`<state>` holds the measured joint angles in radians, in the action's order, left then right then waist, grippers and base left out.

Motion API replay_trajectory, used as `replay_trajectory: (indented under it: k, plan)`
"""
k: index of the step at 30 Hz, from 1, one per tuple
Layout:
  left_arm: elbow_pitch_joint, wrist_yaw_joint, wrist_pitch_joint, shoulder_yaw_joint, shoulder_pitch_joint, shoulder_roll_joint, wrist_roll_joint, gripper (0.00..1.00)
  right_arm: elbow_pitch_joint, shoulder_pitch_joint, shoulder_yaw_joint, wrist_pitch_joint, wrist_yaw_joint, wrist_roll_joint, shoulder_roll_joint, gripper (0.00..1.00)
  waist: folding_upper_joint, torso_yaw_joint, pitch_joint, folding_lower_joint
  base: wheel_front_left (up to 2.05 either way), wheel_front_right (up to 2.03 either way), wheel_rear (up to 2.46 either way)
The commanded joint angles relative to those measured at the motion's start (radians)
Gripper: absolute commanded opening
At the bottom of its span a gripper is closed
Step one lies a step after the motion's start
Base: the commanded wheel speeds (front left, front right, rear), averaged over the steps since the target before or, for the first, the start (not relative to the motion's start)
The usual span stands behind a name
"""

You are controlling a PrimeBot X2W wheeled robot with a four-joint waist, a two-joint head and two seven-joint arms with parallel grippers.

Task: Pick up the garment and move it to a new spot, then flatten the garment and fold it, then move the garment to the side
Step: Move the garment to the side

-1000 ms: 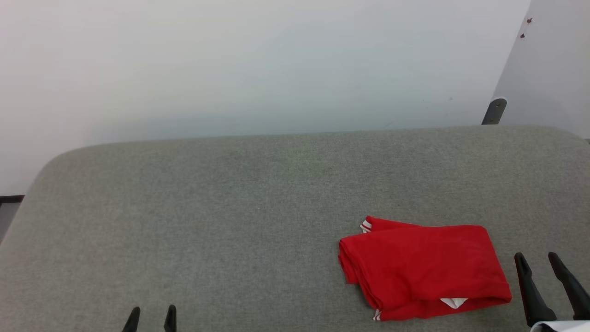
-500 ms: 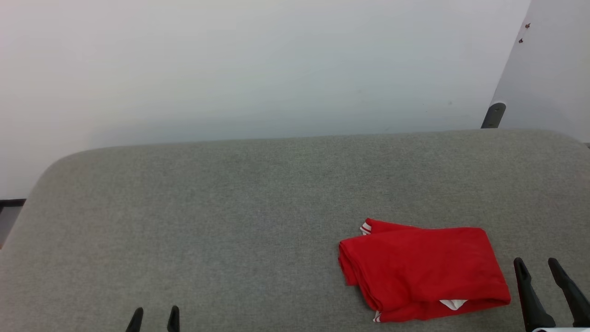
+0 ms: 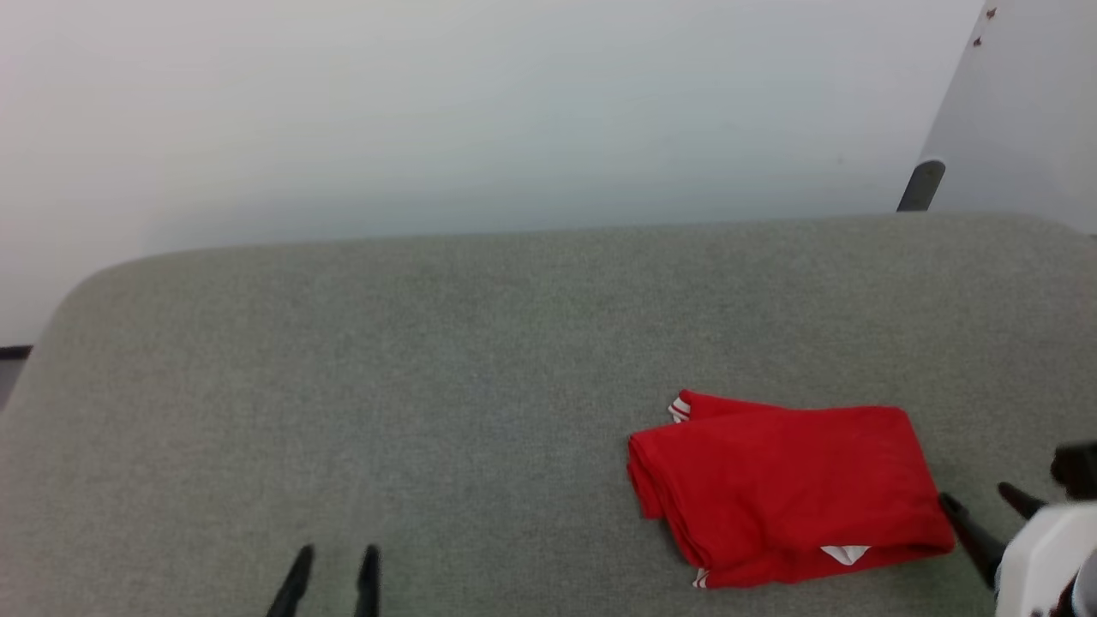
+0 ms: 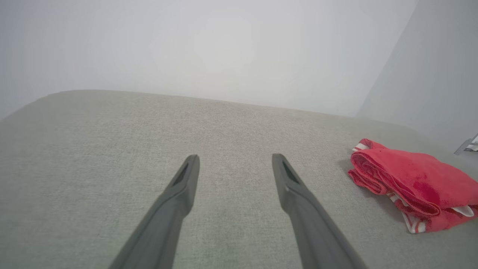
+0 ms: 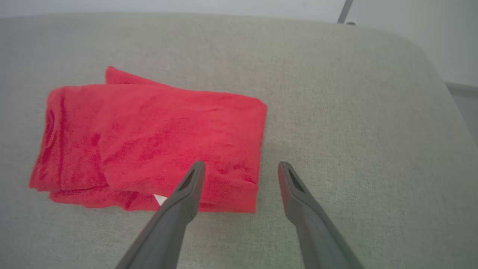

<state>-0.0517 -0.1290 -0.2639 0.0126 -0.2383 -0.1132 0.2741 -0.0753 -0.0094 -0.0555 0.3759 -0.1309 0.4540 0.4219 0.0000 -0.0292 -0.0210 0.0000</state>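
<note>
You had the red garment [image 3: 788, 488] lying folded on the gray counter [image 3: 428, 386], in the lower right of the head picture. It was a flat, thick bundle. A bit of white showed at its lower edge, and small red-and-white stripes peeked out at its two left corners.

Your right tool [image 3: 975, 494] was at the lower right, just beside the garment's right edge. Its two dark fingers [image 5: 179, 201] were spread wide and held nothing. In the right wrist picture, the finger on the left lay over the garment's lower right corner, and the other was over bare counter. I could not tell if either one touched the cloth.

Your left tool [image 3: 338, 550] was at the lower left, well apart from the garment. It was spread wide too, with nothing in it, over bare counter. A pale wall [image 3: 428, 111] stood behind the counter.
</note>
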Motion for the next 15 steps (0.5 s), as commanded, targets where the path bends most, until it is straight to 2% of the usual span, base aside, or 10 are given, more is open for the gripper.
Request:
replay_trajectory:
  k: [1, 2, 3, 4, 5, 9, 12, 15]
  plan:
    - [-0.007, -0.003, 0.000, 0.017, 0.034, -0.005, 0.006, 1.00, -0.022, -0.056, -0.012, 0.116, 0.001, 0.038, 0.031, 1.00, 0.0000, 0.003, 0.035, 0.0000, 0.00, 0.00, 0.00]
    - [-0.008, -0.003, 0.000, 0.024, 0.053, -0.005, 0.009, 1.00, -0.034, -0.082, -0.023, 0.183, 0.001, 0.057, 0.045, 1.00, 0.0000, 0.006, 0.053, 0.0000, 0.00, 0.00, 0.00]
    - [-0.008, -0.003, 0.000, 0.024, 0.053, -0.005, 0.009, 1.00, -0.034, -0.082, -0.023, 0.183, 0.001, 0.057, 0.045, 1.00, 0.0000, 0.006, 0.053, 0.0000, 0.00, 0.00, 0.00]
    - [-0.010, -0.003, 0.000, 0.038, 0.091, -0.004, 0.011, 1.00, -0.057, -0.142, -0.025, 0.291, 0.001, 0.098, 0.065, 1.00, 0.0000, 0.012, 0.090, 0.0000, 0.00, 0.00, 0.00]
    - [-0.010, -0.003, 0.000, 0.038, 0.091, -0.004, 0.011, 1.00, -0.057, -0.142, -0.025, 0.291, 0.001, 0.098, 0.065, 1.00, 0.0000, 0.012, 0.090, 0.0000, 0.00, 0.00, 0.00]
    - [-0.027, -0.003, 0.000, 0.066, 0.155, -0.006, 0.014, 1.00, -0.144, -0.242, -0.022, 0.442, 0.001, 0.136, 0.070, 1.00, 0.0000, 0.024, 0.144, 0.0000, 0.00, 0.00, 0.00]
    - [-0.036, -0.003, 0.000, 0.084, 0.198, -0.009, 0.017, 1.00, -0.217, -0.301, -0.034, 0.501, 0.001, 0.134, 0.065, 1.00, 0.0000, 0.035, 0.181, 0.0000, 0.00, 0.00, 0.00]
    - [-0.041, -0.003, 0.000, 0.098, 0.233, -0.013, 0.024, 1.00, -0.273, -0.348, -0.057, 0.514, 0.001, 0.143, 0.058, 1.00, 0.0000, 0.044, 0.219, 0.0000, 0.00, 0.00, 0.00]
